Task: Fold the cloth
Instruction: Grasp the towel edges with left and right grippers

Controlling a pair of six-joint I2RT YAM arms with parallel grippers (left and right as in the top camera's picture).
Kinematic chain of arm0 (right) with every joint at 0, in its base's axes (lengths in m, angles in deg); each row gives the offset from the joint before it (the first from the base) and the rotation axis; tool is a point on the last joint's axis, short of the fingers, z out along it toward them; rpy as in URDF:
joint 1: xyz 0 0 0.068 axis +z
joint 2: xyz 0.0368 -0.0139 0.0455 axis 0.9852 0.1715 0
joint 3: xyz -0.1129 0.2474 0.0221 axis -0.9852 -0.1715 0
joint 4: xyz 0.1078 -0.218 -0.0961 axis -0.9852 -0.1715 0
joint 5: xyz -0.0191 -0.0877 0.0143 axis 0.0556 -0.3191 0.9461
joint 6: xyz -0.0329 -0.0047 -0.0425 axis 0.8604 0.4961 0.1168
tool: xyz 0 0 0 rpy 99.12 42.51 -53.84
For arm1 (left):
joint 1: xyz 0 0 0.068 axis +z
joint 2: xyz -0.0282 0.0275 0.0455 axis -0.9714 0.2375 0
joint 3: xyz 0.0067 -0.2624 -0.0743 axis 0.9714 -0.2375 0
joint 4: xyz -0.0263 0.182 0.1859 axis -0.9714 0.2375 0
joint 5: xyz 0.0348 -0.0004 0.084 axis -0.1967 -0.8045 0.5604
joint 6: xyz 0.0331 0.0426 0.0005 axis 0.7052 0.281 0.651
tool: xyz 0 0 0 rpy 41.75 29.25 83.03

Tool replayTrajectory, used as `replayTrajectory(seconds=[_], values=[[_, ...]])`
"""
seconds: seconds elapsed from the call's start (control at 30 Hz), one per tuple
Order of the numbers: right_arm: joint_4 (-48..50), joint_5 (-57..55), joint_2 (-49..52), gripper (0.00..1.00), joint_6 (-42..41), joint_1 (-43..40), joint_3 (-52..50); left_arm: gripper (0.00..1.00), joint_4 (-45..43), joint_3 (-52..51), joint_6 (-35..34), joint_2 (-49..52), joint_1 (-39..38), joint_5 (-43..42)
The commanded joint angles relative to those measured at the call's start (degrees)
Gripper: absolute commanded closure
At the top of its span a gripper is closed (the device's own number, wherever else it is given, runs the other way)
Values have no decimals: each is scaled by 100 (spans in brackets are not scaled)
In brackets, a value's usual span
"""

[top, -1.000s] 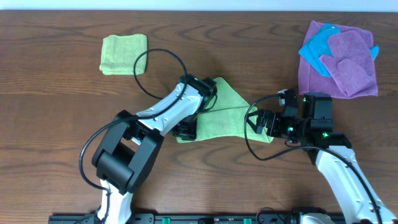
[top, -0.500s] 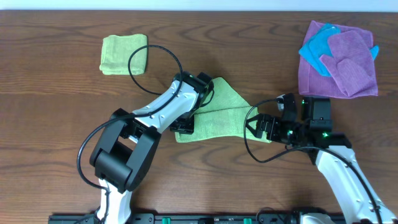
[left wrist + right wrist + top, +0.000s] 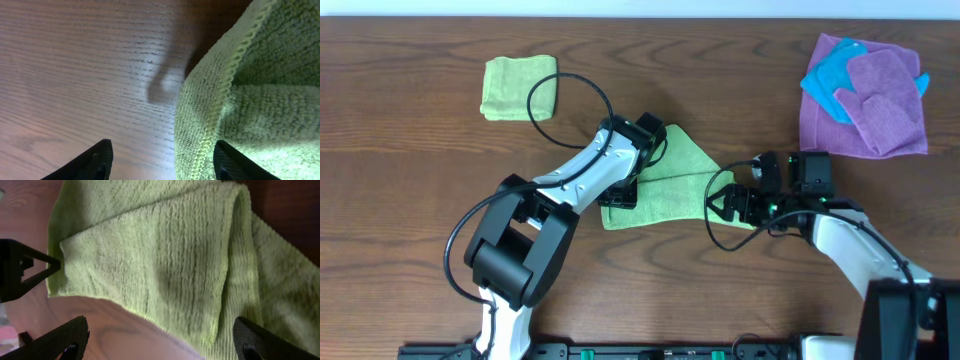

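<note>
The green cloth [image 3: 672, 182] lies in the middle of the tabletop [image 3: 410, 200], one flap folded over but uneven. The left gripper [image 3: 159, 156] and right gripper [image 3: 159, 340] flank its ends, both jaws spread, gripping nothing; further folds seem needed

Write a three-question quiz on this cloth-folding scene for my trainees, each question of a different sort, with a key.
1. True or false: the left gripper is shut on the half-folded light green microfibre cloth.
2. Multiple choice: where does the small, neatly folded green cloth lie in the overhead view?
A) at the far left of the brown wooden table
B) on top of the pile at the far right
C) beneath the half-folded cloth
3. Fill in: the turquoise cloth is piled with ___ cloths.

Key:
1. False. Its jaws stand apart in the left wrist view.
2. A.
3. purple cloths.
</note>
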State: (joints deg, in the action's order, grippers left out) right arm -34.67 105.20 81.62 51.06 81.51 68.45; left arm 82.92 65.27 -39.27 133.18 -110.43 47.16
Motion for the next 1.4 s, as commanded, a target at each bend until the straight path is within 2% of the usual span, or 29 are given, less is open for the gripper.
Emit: replayTrajectory(seconds=[0.0,0.13,0.27,0.33,0.47,0.53,0.6,0.67,0.77,0.87,0.9,0.93,0.97,1.03,1.1,1.37], values=[[184,138,144,7,120,98,13,34,-63,-4,-66,-24,2,-20],[376,9,374,8,120,240,13,35,-175,-9,-66,-24,2,-17],[485,-9,667,13,120,297,13,41,-249,-24,-66,-22,2,2],[518,-9,699,31,120,297,13,60,-269,-44,-66,-20,2,0],[623,-7,699,57,92,299,13,84,-271,-46,-68,-13,2,0],[629,-7,699,64,94,299,13,87,-273,-46,-72,-13,2,0],[629,-9,699,80,96,299,13,91,-275,-46,-111,-7,2,0],[627,-9,699,89,96,299,13,91,-273,-48,-133,4,2,0],[627,-7,699,94,94,299,13,94,-269,-48,-133,7,2,-4],[627,-9,699,95,96,299,13,92,-264,-50,-129,7,2,-129],[627,-9,699,95,96,299,13,76,-245,-50,-129,7,2,-221],[627,-9,699,94,96,299,13,50,-212,-50,-120,7,2,-293],[625,-9,699,95,96,299,13,42,-142,-50,-125,7,0,-313],[629,-11,699,95,96,299,13,44,68,-61,-125,7,-2,-260],[627,-11,699,95,96,299,13,42,173,-144,-125,7,-2,-219],[629,-13,699,95,98,299,13,53,-63,-798,-341,7,-107,-680]])
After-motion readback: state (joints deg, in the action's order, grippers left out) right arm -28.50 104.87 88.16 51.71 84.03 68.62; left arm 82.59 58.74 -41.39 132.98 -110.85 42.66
